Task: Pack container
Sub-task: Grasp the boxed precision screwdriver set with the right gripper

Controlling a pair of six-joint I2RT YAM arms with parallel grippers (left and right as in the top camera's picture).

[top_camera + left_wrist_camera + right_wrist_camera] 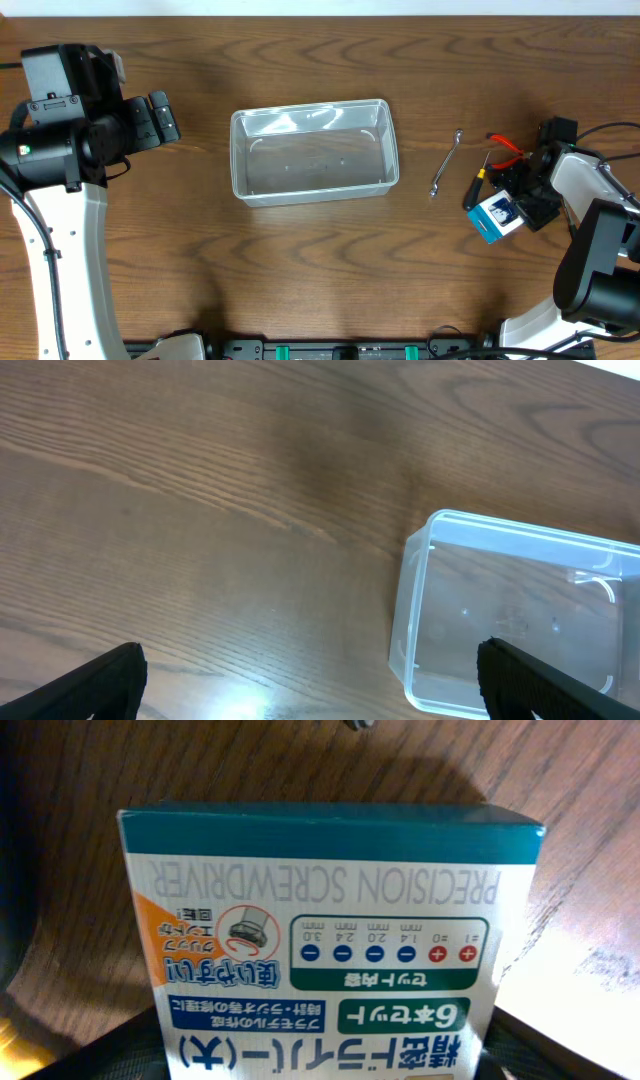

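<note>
The clear plastic container (313, 152) stands empty at the table's middle; its left end also shows in the left wrist view (520, 610). My left gripper (165, 118) hovers to the left of it, open and empty, its dark fingers wide apart (310, 665). My right gripper (520, 203) at the far right is closing on a blue-and-white precision screwdriver box (497, 215). The box fills the right wrist view (330, 920), resting between the fingers (325, 1065) on the wood.
A silver wrench (446, 164) lies right of the container. A screwdriver with a black and yellow handle (476, 187) and red-handled pliers (505, 146) lie beside the right gripper. The tabletop is brown wood (300, 270).
</note>
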